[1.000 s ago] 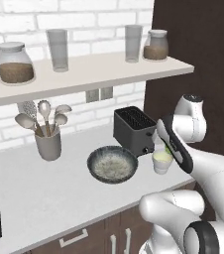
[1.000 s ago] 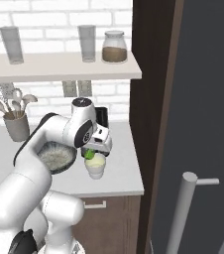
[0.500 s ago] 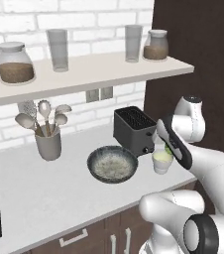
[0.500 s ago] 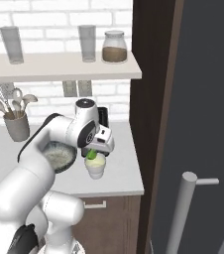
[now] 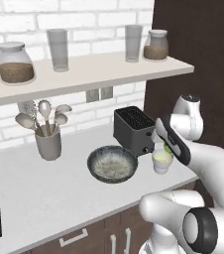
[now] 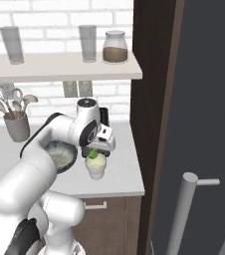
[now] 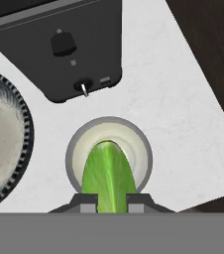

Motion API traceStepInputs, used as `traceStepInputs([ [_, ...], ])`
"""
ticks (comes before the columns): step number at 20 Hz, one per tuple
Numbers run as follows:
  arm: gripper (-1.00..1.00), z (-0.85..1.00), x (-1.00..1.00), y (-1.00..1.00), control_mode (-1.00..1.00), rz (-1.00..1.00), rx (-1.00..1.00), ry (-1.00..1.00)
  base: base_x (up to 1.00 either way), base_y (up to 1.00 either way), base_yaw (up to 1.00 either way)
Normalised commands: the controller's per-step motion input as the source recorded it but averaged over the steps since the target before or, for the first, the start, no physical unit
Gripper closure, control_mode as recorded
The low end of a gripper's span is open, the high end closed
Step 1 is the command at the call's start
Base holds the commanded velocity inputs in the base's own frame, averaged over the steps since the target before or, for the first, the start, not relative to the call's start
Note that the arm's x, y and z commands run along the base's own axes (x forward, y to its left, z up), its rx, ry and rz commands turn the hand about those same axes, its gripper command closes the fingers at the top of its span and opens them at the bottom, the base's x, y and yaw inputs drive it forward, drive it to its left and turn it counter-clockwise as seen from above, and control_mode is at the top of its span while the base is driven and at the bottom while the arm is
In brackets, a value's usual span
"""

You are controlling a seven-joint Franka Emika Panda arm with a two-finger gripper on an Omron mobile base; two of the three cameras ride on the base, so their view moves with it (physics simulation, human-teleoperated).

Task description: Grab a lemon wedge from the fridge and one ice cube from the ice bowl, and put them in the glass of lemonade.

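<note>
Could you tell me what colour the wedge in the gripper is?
Yellow-green; the wedge shows best in the hand view.

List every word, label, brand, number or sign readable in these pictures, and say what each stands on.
None: no readable text shows anywhere.
The toaster carries a knob, a lever and small marks, none with legible lettering.
The jars, the glass of lemonade and the ice bowl are unlabelled.

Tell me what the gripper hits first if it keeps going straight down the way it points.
Probably the glass of lemonade: the gripper, shut on the lemon wedge, points into its mouth. The gap above the rim is unclear.
</note>
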Motion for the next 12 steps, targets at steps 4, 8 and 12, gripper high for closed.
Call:
traceStepInputs([
  [4,1.00,0.00,0.21,-0.06,-1.00,0.00,0.00,0.00,0.00,0.00,0.00],
  [8,1.00,0.00,0.12,-0.07,-1.00,-0.01,0.00,0.03,0.00,0.00,0.00],
  [12,1.00,0.00,0.05,-0.05,-1.00,-0.02,0.00,0.03,0.00,0.00,0.00],
])
